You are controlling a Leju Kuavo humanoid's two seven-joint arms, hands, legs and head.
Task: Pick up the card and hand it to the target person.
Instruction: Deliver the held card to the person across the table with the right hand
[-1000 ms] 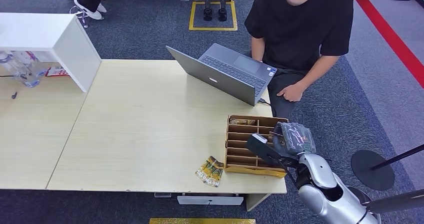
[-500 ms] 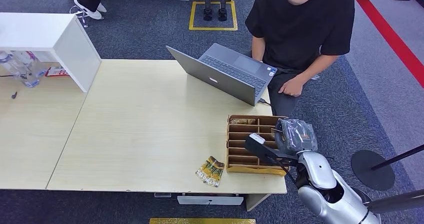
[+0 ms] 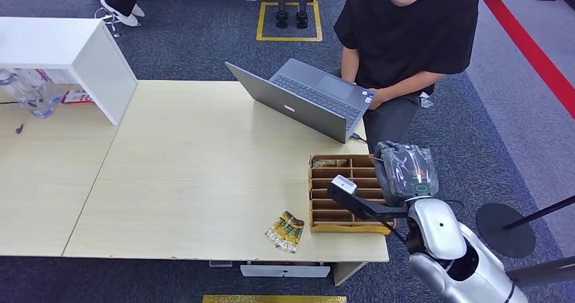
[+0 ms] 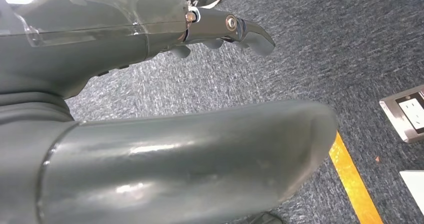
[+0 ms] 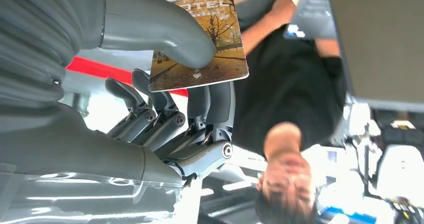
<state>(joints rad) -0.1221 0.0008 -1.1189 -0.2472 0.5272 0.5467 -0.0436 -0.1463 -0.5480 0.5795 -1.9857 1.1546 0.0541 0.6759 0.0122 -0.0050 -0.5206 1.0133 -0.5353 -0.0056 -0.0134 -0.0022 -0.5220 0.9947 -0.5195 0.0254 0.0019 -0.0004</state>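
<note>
In the right wrist view a card [image 5: 210, 53] printed with an autumn tree is pinched between the thick thumb [image 5: 160, 26] and the dark fingers [image 5: 210, 101] of my right hand [image 5: 165, 108]. From the head view that hand [image 3: 405, 171], wrapped in clear plastic, hovers at the far right corner of the wooden card organiser [image 3: 342, 201], off the table's right edge. The person [image 3: 407, 32] in a black shirt sits just beyond it, with one hand at the laptop [image 3: 308, 98]. My left hand [image 4: 220, 28] hangs over the carpet, holding nothing, its fingers loosely extended.
A few loose yellow cards [image 3: 285, 232] lie on the table [image 3: 196, 174] by the organiser's near left corner. A white box [image 3: 64, 55] and bottles [image 3: 27, 89] stand far left. A black stand base [image 3: 505, 230] sits on the floor to the right.
My right hand has lifted with the card and shifted slightly right and toward the person. The person's hand has moved from the lap up to the laptop.
</note>
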